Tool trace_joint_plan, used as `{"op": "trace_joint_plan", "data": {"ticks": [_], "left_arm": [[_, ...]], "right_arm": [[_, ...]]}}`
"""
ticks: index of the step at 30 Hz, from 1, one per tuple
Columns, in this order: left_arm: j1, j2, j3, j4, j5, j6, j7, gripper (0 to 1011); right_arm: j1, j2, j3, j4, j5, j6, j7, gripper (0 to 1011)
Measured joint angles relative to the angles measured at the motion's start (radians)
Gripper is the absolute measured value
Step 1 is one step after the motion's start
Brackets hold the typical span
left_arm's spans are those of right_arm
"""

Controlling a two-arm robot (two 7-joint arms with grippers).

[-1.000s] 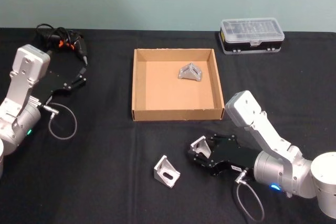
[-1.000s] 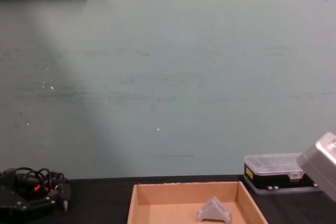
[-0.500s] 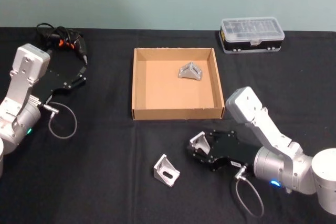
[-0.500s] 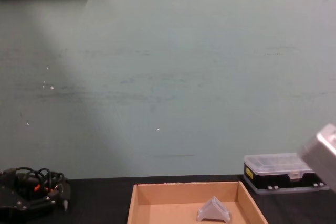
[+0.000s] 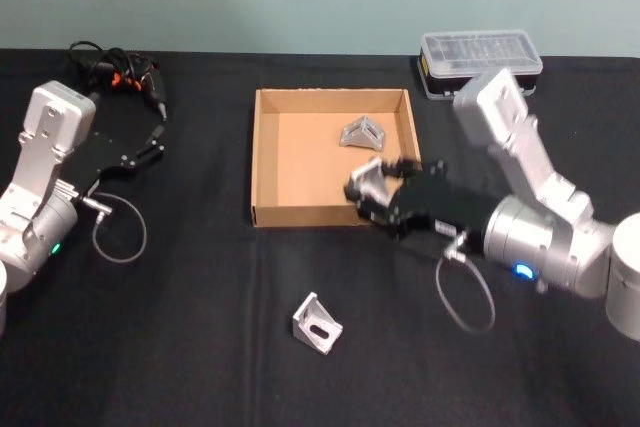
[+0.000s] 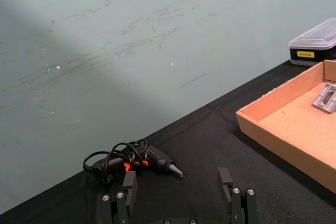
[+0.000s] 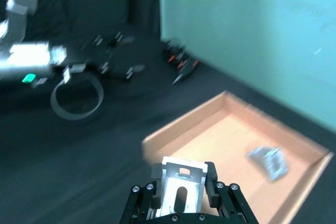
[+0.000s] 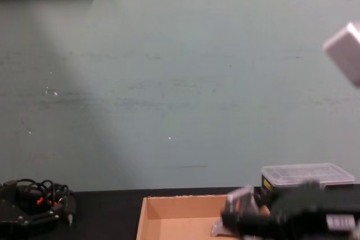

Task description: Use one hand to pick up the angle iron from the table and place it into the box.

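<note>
We find the right gripper clamping an angle iron, seemingly over the box (release pending; left gripper parked leftward, fingers apart).

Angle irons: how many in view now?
3. One angle iron lies in the box; another is in the right gripper at its front wall; a third sits on the table.

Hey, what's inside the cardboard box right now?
One angle iron lies on the box floor near the far right corner. The right gripper, holding a second angle iron, hangs at the near right corner and hides the floor there.
</note>
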Motion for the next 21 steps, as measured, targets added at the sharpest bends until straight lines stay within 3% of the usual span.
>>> {"op": "trace_joint_plan", "data": {"ticks": [7,15,21], "left_arm": [[0.000,0.000,0.000,0.000,0.000,0.000,0.000,1000],[0.000,0.000,0.000,0.000,0.000,0.000,0.000,1000],[0.000,0.000,0.000,0.000,0.000,0.000,0.000,1000]], "right_arm": [[0.077,-0.021,0.014,0.050,-0.027,-0.043,-0.045,478],[0.192,-0.060,-0.015,0.214,-0.089,-0.103,-0.042,478],[0.246,-0.094,-0.046,0.331,-0.113,-0.130,-0.011,478]]}}
